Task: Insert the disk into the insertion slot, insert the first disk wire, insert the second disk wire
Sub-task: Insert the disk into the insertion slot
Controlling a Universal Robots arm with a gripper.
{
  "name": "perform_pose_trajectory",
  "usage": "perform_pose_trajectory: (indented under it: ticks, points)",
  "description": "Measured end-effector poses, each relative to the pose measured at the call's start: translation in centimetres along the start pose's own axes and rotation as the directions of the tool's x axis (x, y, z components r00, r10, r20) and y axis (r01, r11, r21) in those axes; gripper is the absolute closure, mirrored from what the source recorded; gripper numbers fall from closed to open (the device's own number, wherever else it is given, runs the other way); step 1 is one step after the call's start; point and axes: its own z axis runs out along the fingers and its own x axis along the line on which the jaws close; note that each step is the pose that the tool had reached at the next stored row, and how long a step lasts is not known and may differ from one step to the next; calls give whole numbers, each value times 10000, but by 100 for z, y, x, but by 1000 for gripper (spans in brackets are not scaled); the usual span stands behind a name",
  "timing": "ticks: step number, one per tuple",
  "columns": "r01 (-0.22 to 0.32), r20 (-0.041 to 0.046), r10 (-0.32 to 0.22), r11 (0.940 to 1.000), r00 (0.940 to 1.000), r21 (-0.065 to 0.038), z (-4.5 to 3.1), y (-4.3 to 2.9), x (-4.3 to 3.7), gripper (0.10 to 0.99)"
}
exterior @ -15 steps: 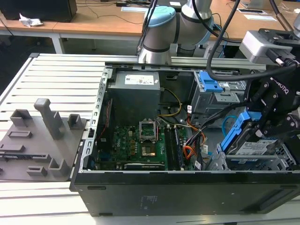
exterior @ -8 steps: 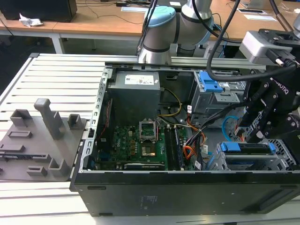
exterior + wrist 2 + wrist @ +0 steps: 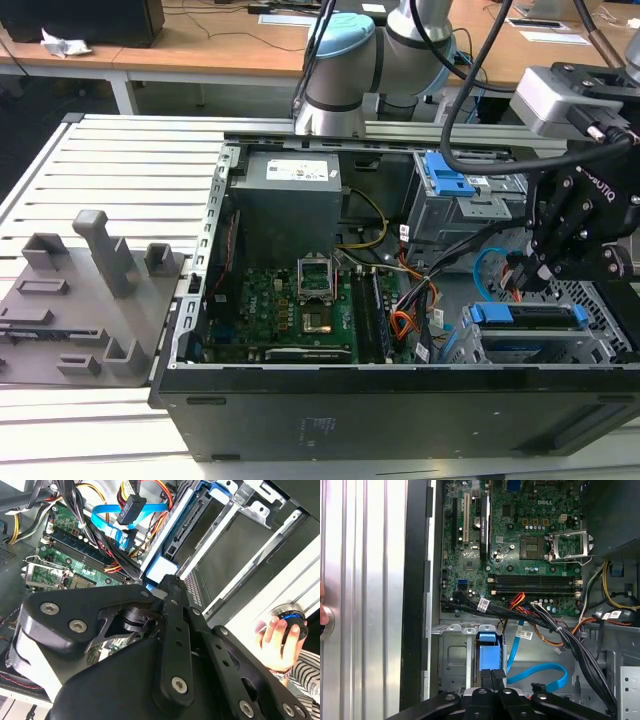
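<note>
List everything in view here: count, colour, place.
computer case: one, black, open, on the slatted table
motherboard: one, green, inside the case
drive bay: one, grey, blue latch, inside the case
fixture plate: one, grey, exterior view's left
disk: one, blue-framed, in the insertion slot
second disk wire: one, blue, looped near the disk
first disk wire: one bundle, red/orange, beside it
hand: one, a person's, on a round button
arm: one, grey and blue, behind the case
tool: one, black, shut, at the disk's blue frame
</note>
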Motion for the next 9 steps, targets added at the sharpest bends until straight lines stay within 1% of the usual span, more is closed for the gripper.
perform_pose_trajectory:
  ticks: [6,7,9]
  points:
    - [-1,1,1,10000,10000,0,2,-1,0,980]
    - [0,2,0,10000,10000,0,3,-6,0,980]
    - [-1,1,1,10000,10000,-2,0,-43,-1,980]
